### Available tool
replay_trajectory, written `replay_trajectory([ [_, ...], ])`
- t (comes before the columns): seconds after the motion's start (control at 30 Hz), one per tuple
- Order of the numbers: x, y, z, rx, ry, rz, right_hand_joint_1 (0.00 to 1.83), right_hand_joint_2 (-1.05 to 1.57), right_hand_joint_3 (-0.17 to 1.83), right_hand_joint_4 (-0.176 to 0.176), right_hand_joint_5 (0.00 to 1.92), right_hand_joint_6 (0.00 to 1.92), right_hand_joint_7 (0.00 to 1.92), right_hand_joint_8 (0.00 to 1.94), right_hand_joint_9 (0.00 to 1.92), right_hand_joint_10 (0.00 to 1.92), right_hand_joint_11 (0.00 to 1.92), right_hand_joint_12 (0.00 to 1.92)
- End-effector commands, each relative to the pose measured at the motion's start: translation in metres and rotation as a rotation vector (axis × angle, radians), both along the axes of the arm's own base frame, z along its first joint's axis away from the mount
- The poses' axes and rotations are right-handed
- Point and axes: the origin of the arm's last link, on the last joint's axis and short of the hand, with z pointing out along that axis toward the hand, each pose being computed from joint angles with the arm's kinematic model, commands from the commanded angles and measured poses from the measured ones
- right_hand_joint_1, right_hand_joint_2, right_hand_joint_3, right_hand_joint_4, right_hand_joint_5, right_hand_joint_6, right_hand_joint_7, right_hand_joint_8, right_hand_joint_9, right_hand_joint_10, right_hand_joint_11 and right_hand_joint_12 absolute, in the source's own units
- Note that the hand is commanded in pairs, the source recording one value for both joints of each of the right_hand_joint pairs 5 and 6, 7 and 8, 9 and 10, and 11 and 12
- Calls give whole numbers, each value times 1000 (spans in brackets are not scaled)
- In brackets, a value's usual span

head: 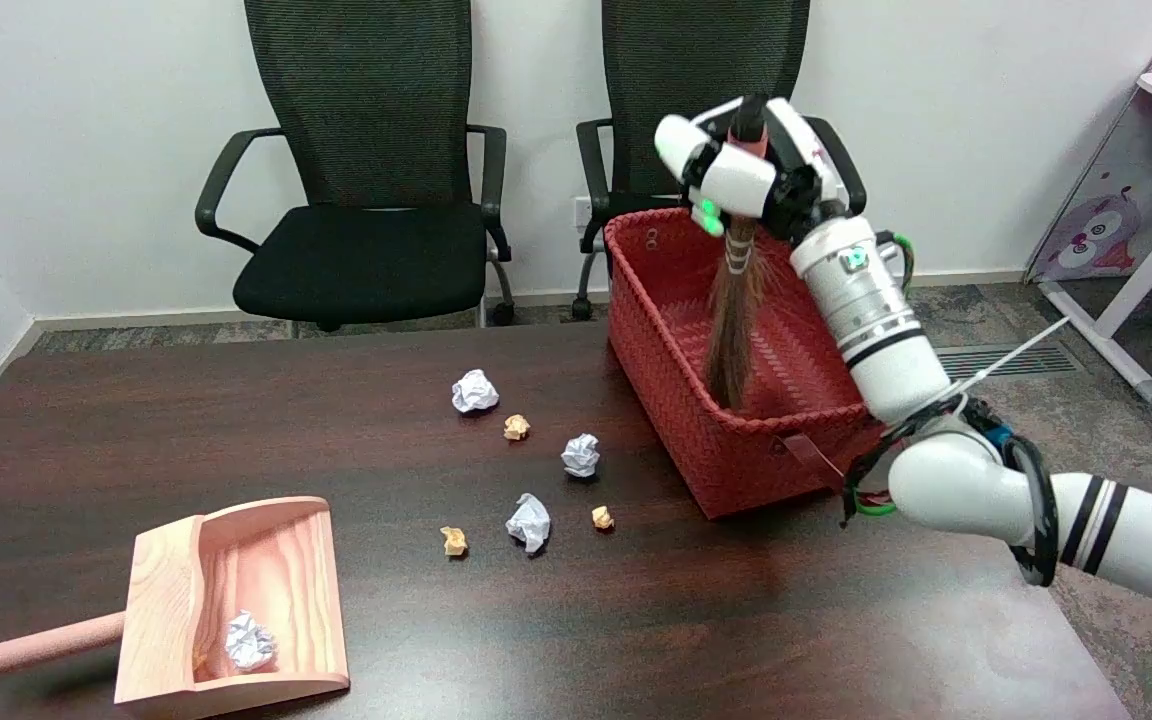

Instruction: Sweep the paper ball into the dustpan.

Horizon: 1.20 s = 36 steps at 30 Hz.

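At the near left edge of the dark brown wooden table (136, 420) lies a pale pink wooden dustpan (236, 600) with a round handle pointing left. One crumpled white paper ball (249, 641) already sits inside the dustpan, close to its back wall.

Farther in, toward the middle of the table, loose scraps are scattered well apart from the dustpan. Nearest are a small tan paper scrap (454, 541), a white crumpled paper ball (529, 522) just right of it, and another small tan scrap (603, 517). Beyond these lie a second white crumpled ball (582, 455), a tan crumpled scrap (516, 427) and, farthest of the group, a larger white crumpled ball (474, 391).

At the table's right side stands a red woven plastic basket (676, 400). The white right arm reaches in from the lower right and rises over the basket's near right corner. The right hand (751, 170), held above the basket's far rim, has its fingers wrapped around the handle of a small brown-bristled hand broom (733, 330). The broom hangs upright with its bristle tips down inside the basket.

Behind the table, against a white wall, stand two black mesh-backed office chairs (366, 220). A white and pink shelf unit (1136, 190) shows at the far right.
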Motion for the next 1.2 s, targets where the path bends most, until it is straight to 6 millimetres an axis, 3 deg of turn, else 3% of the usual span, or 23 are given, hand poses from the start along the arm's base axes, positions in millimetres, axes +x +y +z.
replay_trajectory([
  [0.03, 77, -5, -5, 46, -194, 147, 1010, 1571, 1311, 41, 1920, 1920, 1920, 1920, 1920, 1920, 1920, 1920],
  [0.43, 121, -24, -31, 116, -210, 124, 1003, 1571, 1462, 47, 1920, 1920, 1920, 1920, 1920, 1920, 1920, 1920],
  [0.93, 132, -37, -102, 326, -145, 82, 998, 1571, 1496, 56, 1920, 1920, 1920, 1920, 1920, 1920, 1920, 1920],
  [1.2, 115, -32, -130, 434, -80, -6, 996, 1571, 1489, 58, 1920, 1920, 1920, 1920, 1920, 1920, 1920, 1920],
])
